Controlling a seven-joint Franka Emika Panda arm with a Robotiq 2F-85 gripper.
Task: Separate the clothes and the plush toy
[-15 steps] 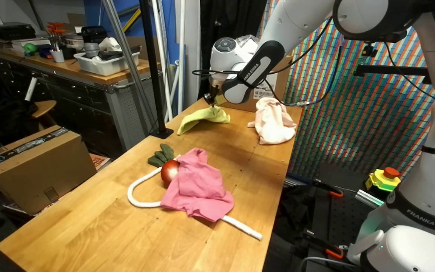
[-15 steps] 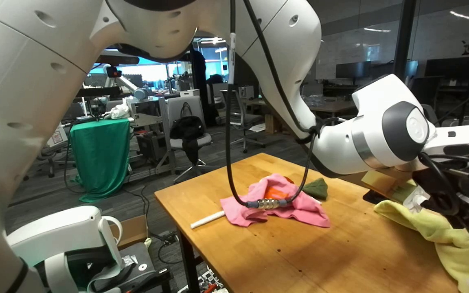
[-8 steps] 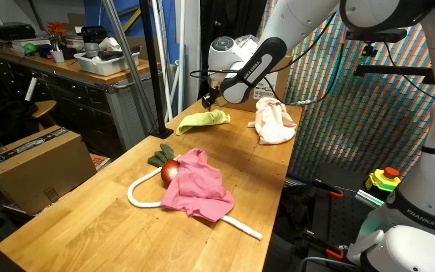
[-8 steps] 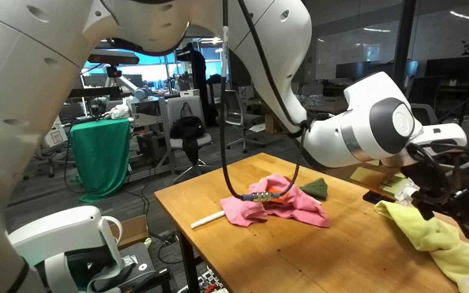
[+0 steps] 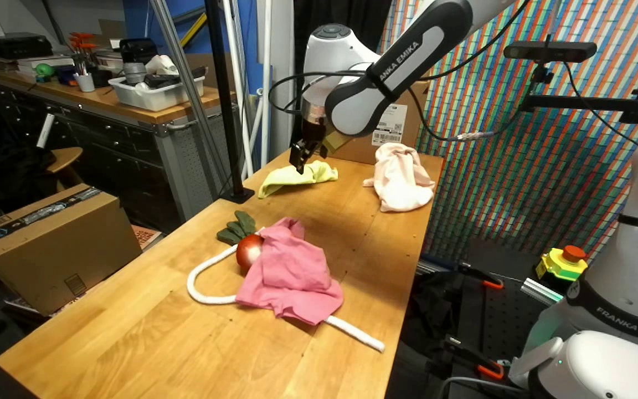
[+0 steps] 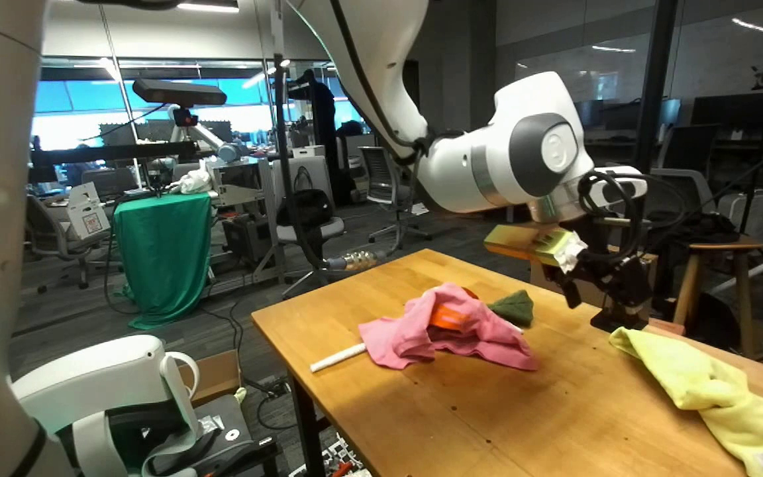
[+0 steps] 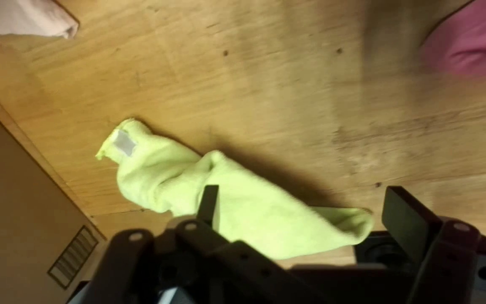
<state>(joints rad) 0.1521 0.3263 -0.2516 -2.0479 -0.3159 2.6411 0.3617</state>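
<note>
The gripper [image 7: 304, 202] is raised above the table [image 5: 130, 343], fingers [image 7: 407, 223] set wide apart, clear of the yellow cloth [image 5: 299, 176]. In the wrist view, the yellow cloth lies beyond the fingers; the pale pink cloth [image 5: 401, 180] appears at 10 o'clock, the bright pink cloth [image 5: 297, 280] at 2 o'clock. Take the bright pink cloth as dial centre in an exterior view. Yellow cloth: 12 o'clock, well apart. Pale pink cloth: between 1 and 2 o'clock, well apart. Red rounded object [image 5: 248, 252]: 10 o'clock, partly covered by the bright pink cloth. Dark green leaf-like pieces [image 5: 237, 228]: between 10 and 11 o'clock, beside the red object. White cord [image 5: 216, 300]: visible at 9 o'clock and between 4 and 5 o'clock. Whether the last three form one item cannot be determined.
</note>
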